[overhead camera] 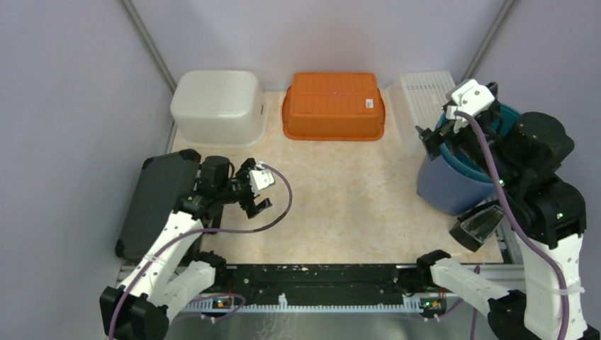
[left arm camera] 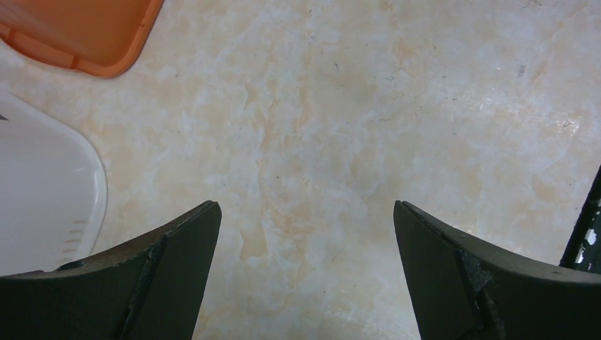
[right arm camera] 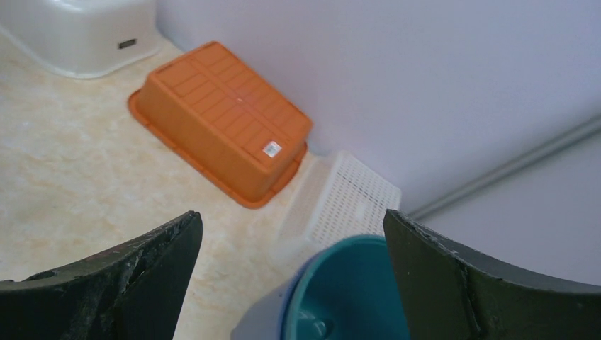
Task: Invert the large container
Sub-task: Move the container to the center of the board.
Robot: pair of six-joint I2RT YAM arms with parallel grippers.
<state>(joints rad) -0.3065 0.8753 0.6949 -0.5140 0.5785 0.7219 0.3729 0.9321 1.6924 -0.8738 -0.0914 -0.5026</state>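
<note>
1. In the top view, my right end effector (overhead camera: 439, 127) is hanging over the far rim of the large blue container (overhead camera: 446, 185). This container is standing upright on the right side of the desk (overhead camera: 340, 205), with its mouth facing up. From here I cannot tell if my fingers are touching the rim. My left end effector (overhead camera: 258, 190) is staying low on the left side, released and grasping nothing, well apart from the container. Along the far edge, a white tub (overhead camera: 216, 106), an orange tub (overhead camera: 333, 105) and a white lattice basket (overhead camera: 422, 106) are all lying bottom up. A black tray (overhead camera: 152, 202) is resting at the left edge.

2. In the left wrist view, my left end effector (left arm camera: 305, 273) is showing two dark fingers (left arm camera: 170, 283) spread wide with only bare desk (left arm camera: 340, 120) between them. A corner of the orange tub (left arm camera: 85, 35) and the rim of the white tub (left arm camera: 42, 198) are appearing on the left.

3. In the right wrist view, my right end effector (right arm camera: 290, 237) is released, with its fingers (right arm camera: 135, 276) wide apart and nothing between them. The large blue container (right arm camera: 354, 294) is sitting just below, showing its teal inside. Behind it, the lattice basket (right arm camera: 340, 198), the orange tub (right arm camera: 227, 120) and the white tub (right arm camera: 78, 28) are standing near the wall.
</note>
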